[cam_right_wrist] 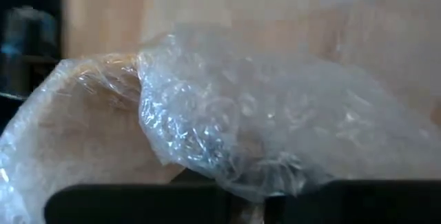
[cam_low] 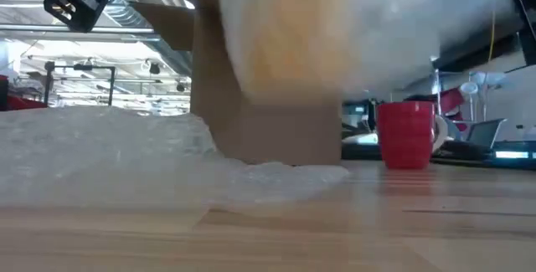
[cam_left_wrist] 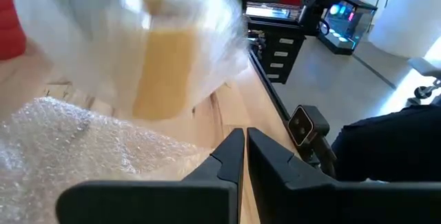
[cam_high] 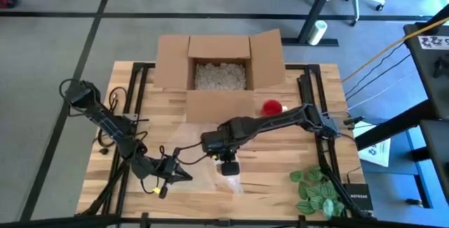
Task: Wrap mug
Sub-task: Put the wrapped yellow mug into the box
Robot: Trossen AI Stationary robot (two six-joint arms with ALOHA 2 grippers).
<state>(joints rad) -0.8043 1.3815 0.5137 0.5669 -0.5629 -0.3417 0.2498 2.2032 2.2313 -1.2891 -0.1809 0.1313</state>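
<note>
Bubble wrap (cam_high: 203, 168): clear, pebbled plastic sheet, crumpled and glossy, spread on the front middle of the table; one part lifted and bunched in front of the right wrist camera, the rest lying flat in soft folds.
Mug (cam_high: 271, 106): red, cylindrical, glossy, with a handle seen in the low view; upright on the table just right of the box's front flap, well apart from the bubble wrap and from both grippers, unwrapped.
Table (cam_high: 280, 158): light butcher-block wood, long glued strips, smooth grain.
Cardboard box (cam_high: 219, 63): brown corrugated, flaps splayed outward, at the back middle of the table.
Packing peanuts (cam_high: 219, 76): pale, lumpy pieces filling the box.
Right gripper (cam_high: 228, 166): dark, reaching from the right side to the table's middle, pointing down over the bubble wrap; a puckered wad of film sits right at its fingers in the right wrist view, pinched between them.
Left gripper (cam_high: 184, 175): dark, at the front left, aimed toward the sheet's edge; fingers drawn together with only a thin slit between, nothing clamped, tips just beside the wrap.
Leaves (cam_high: 317, 189): green, flat, artificial-looking sprig at the front right corner.
</note>
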